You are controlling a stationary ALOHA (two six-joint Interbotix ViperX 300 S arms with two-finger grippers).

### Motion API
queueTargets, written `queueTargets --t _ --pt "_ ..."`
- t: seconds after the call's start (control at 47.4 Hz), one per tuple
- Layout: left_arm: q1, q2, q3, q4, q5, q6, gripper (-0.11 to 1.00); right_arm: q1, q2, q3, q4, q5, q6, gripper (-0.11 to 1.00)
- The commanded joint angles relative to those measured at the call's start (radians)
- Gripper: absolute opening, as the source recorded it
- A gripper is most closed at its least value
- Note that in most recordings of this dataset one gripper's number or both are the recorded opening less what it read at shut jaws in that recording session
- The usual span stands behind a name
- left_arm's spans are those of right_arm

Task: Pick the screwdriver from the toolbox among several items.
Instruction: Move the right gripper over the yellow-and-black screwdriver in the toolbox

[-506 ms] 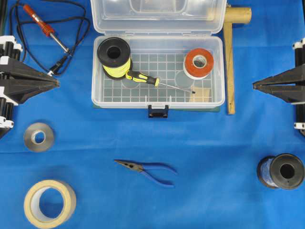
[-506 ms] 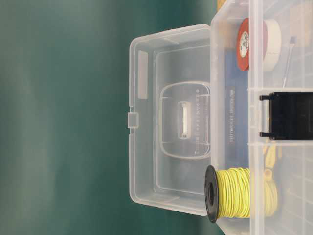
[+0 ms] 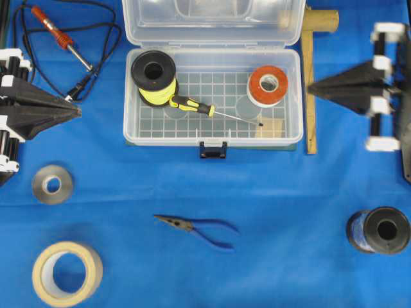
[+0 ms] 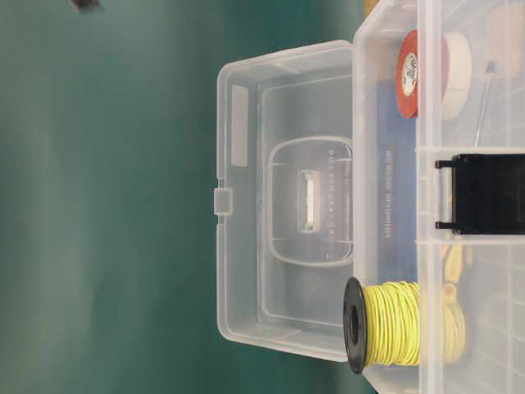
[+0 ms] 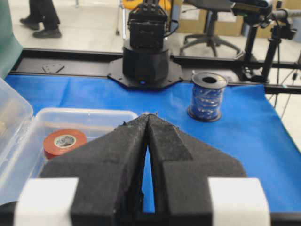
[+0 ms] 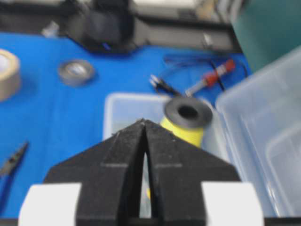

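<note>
- Left gripper (image 3: 78,111): at the left edge of the overhead view, fingers pressed together to a point, holding nothing. Tip aims at the toolbox, well apart from it.
- Soldering iron (image 3: 62,39): top left, orange-red handle, black cord looped around it, tip near the left gripper.
- Grey tape roll (image 3: 52,184): flat on the blue cloth (image 3: 289,192), below the left gripper.
- Beige masking tape roll (image 3: 67,273): bottom left corner, flat.
- Pliers (image 3: 196,228): blue handles, nose pointing left, on the cloth below the toolbox.
- Toolbox (image 3: 131,131): top centre, lid hinged open toward the back, dark latch at the front wall.
- Yellow wire spool (image 3: 154,78): inside the toolbox, back-left corner, black flange up.
- Screwdriver (image 3: 191,104): inside the toolbox, lying flat on the grid floor. Yellow-and-black handle touches the yellow wire spool; thin shaft runs right and slightly forward, dark tip ending near the wooden block (image 3: 270,128) in the front-right corner. No gripper on it.
- Red tape roll (image 3: 268,85): inside the toolbox, back right.
- Wooden T-piece (image 3: 311,90): just beside the toolbox's right wall.
- Right gripper (image 3: 311,86): clamped shut, empty, tip over the wooden T-piece, near the toolbox's right wall. Right wrist view is blurred.
- Blue wire spool (image 3: 379,230): bottom right, standing on end.
</note>
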Motion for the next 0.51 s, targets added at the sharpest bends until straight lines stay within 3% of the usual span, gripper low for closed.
queueTargets --t 0.0,0.169,0.253,0.401,0.485 --pt "0.000 0.009 -0.014 -0.002 -0.003 0.002 0.00 -0.038 0.072 -0.098 0.003 0.074 0.017 0.00" --pt "0.000 0.009 -0.015 -0.002 0.008 0.003 0.00 -0.083 0.235 -0.216 0.002 0.202 0.028 0.06" --pt "0.000 0.009 -0.015 -0.002 0.009 0.003 0.00 -0.097 0.347 -0.279 0.002 0.259 0.031 0.23" --pt "0.000 0.009 -0.015 -0.002 0.009 0.005 0.00 -0.097 0.520 -0.393 0.002 0.337 0.032 0.65" --pt "0.000 0.008 -0.015 -0.002 0.009 0.005 0.00 -0.100 0.614 -0.448 0.002 0.357 0.032 0.74"
